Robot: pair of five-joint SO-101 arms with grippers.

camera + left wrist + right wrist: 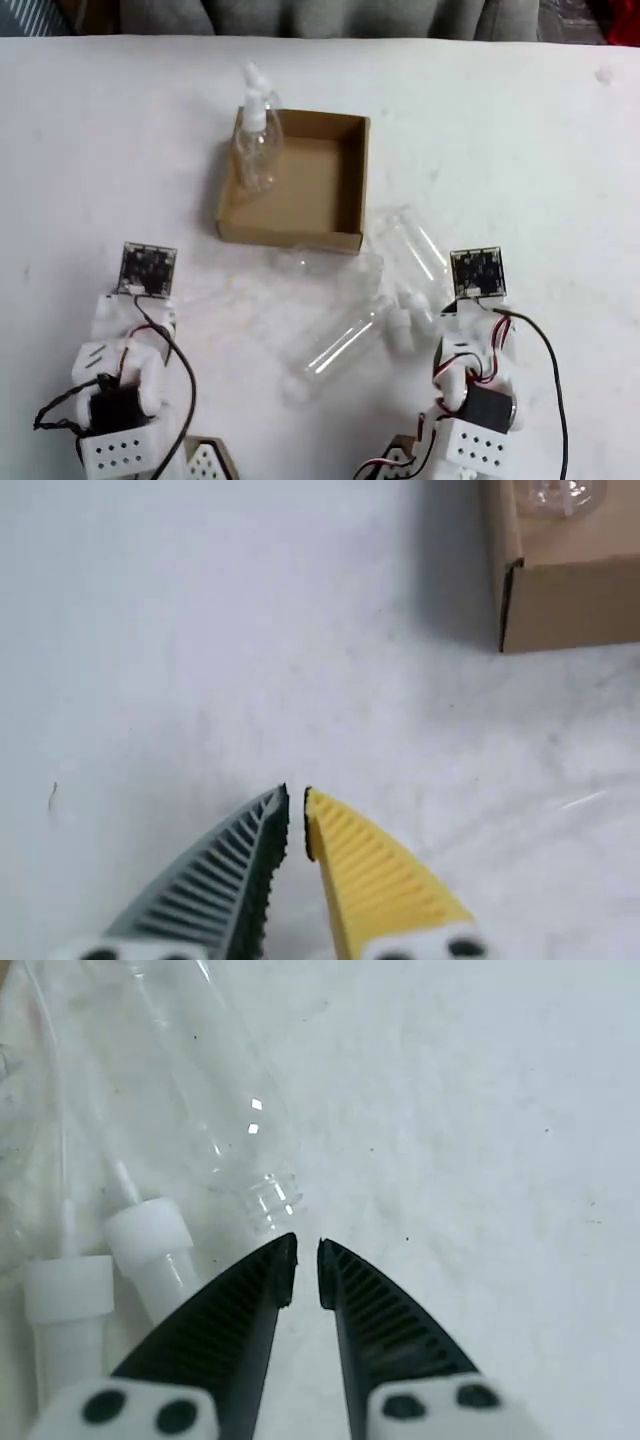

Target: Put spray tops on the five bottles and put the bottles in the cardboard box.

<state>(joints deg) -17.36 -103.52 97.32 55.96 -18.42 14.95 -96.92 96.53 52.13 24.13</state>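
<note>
The cardboard box sits mid-table, and its corner lies ahead of my left gripper. A clear bottle with a white spray top leans at the box's left wall. Several bare clear bottles lie on the table in front of the box. One bottle has its open neck just ahead of my right gripper. Two loose spray tops lie beside that gripper. Both grippers are shut on nothing; the left gripper is over bare table.
Both arms are folded back at the near edge, the left arm and the right arm. The table is white. Dark chairs or fabric line the far edge.
</note>
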